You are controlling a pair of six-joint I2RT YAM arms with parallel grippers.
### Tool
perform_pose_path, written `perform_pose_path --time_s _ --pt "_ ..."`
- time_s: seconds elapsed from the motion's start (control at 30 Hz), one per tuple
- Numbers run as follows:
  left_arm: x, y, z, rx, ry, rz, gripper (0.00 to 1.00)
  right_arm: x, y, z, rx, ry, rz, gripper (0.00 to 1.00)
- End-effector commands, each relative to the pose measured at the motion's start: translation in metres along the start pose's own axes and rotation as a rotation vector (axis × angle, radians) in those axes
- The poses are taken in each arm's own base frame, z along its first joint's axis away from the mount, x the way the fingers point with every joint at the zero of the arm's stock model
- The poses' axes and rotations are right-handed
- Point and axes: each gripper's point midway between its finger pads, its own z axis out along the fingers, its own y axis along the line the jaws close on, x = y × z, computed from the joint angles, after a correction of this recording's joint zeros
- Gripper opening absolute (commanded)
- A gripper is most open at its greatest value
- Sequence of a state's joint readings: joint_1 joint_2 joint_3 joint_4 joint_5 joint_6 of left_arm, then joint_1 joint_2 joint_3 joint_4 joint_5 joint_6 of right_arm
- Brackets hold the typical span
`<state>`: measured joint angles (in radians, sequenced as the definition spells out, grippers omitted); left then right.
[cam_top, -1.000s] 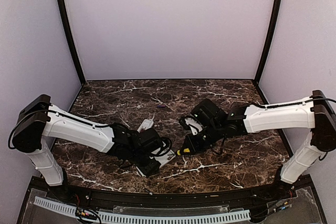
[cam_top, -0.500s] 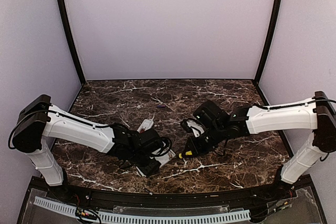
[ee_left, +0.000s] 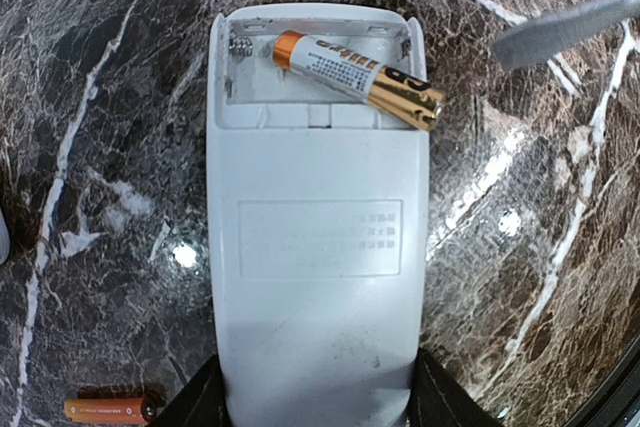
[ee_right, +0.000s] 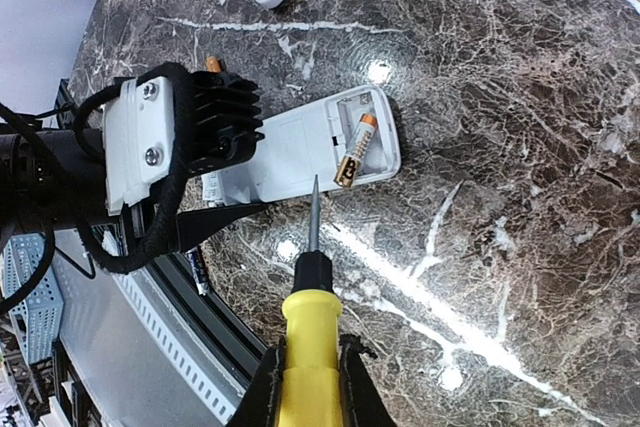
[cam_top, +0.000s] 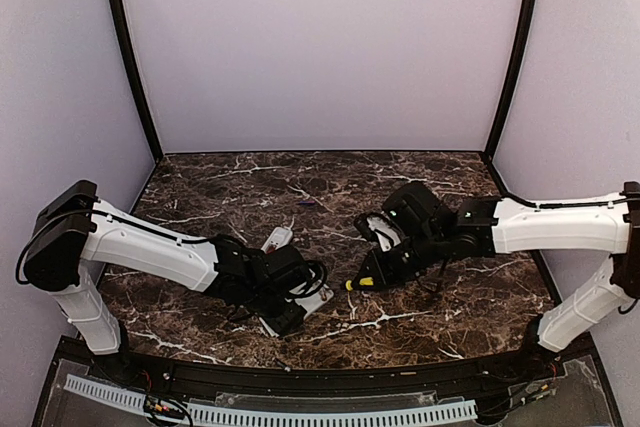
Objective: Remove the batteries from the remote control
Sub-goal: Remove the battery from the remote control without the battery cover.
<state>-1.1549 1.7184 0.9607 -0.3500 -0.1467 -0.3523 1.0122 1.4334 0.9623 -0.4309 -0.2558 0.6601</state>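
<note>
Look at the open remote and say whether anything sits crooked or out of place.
The battery in the remote lies crooked in the open bay: its orange end is inside, while its gold end pokes out over the side wall. A second battery lies loose on the table beside the remote. The screwdriver points toward the bay.

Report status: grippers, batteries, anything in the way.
Left gripper shut on remote; right gripper shut on screwdriver. One battery askew in the open compartment, one end over the rim; second battery loose on the table. Nothing blocking it.
</note>
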Motion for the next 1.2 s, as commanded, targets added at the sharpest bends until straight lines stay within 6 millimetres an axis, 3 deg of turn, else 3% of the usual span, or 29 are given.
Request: perform_pose_path --time_s 0.0,0.47,0.73,1.17 --pt "0.007 0.014 0.004 -0.067 0.028 -0.008 0.42 -0.012 -0.009 -0.003 0.041 -0.05 0.033 0.0" --pt "0.005 0.013 0.004 -0.063 0.025 0.0 0.42 -0.023 -0.016 0.021 0.027 -0.046 0.055 0.0" --pt "0.005 0.013 0.004 -0.064 0.023 0.004 0.42 -0.02 -0.024 0.031 0.039 -0.024 0.072 0.0" --pt "0.003 0.012 0.003 -0.06 0.024 0.009 0.42 -0.017 -0.016 0.045 -0.07 -0.021 0.117 0.0"
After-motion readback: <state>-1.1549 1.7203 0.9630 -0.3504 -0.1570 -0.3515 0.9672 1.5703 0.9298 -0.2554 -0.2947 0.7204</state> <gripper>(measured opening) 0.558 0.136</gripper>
